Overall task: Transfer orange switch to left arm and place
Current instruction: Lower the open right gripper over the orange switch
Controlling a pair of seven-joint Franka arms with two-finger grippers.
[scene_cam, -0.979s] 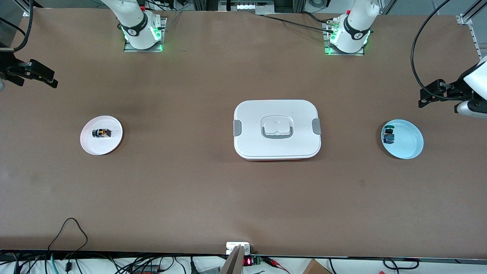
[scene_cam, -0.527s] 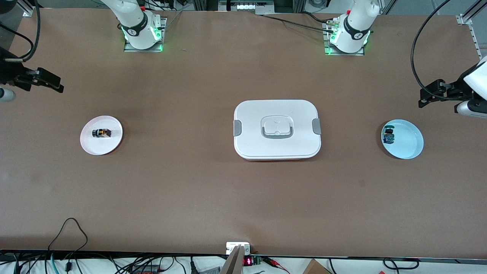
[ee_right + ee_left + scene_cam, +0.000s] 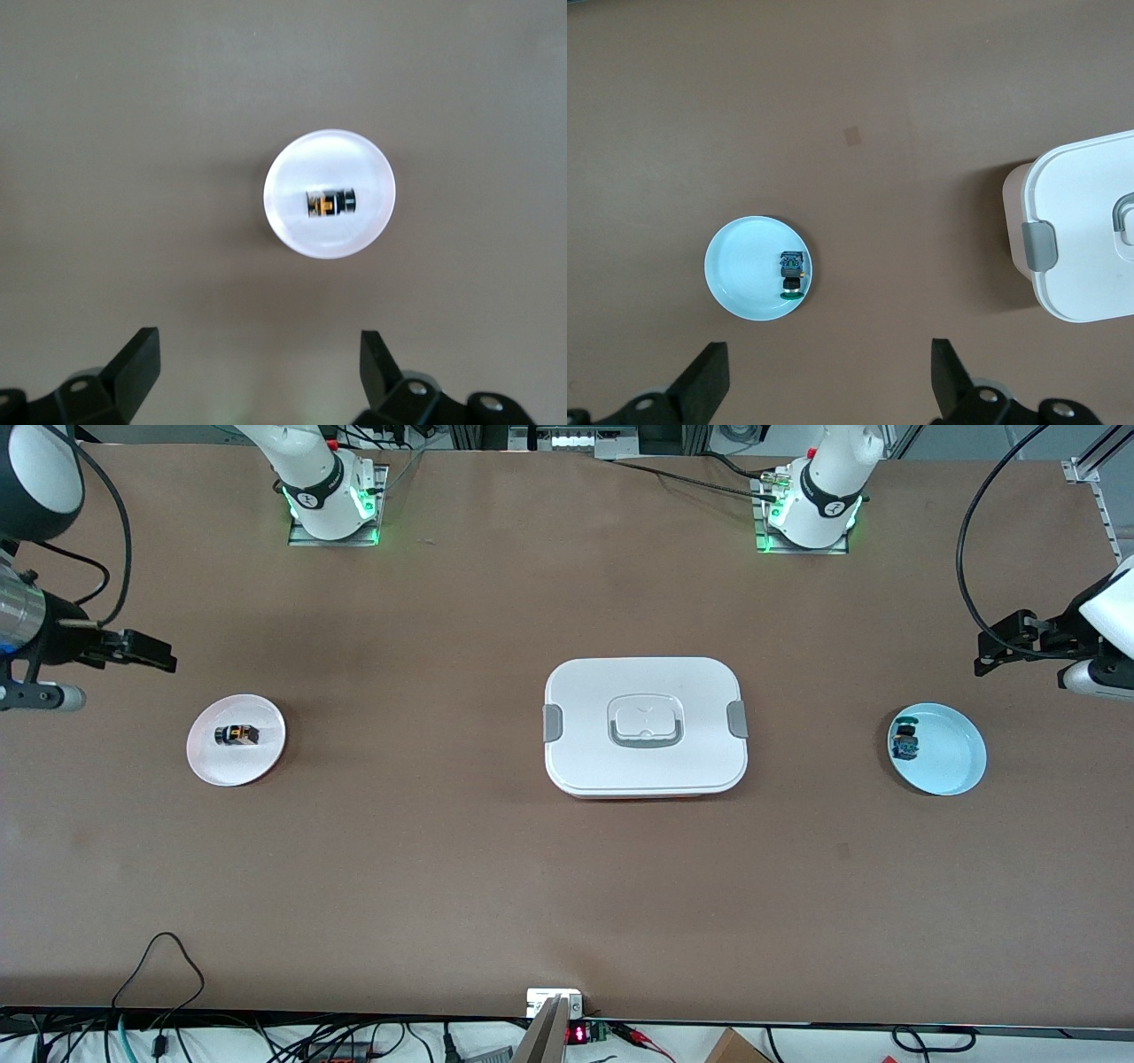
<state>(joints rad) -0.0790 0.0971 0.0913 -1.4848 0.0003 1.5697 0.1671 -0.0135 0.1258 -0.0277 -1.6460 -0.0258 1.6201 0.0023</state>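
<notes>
bench (image 3: 443, 868): brown, bare top
middle: white box (image 3: 645, 691)
right arm's end: white plate (image 3: 266, 757)
left arm's end: pale blue plate (image 3: 957, 762)

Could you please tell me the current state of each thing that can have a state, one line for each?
orange switch: lying on its side on the pink plate, not held.
blue switch: lying on the blue plate, not held.
box: lid on, side clips down, between the two plates.
right end effector: open, empty, in the air near the pink plate.
left end effector: open, empty, in the air near the blue plate.
</notes>
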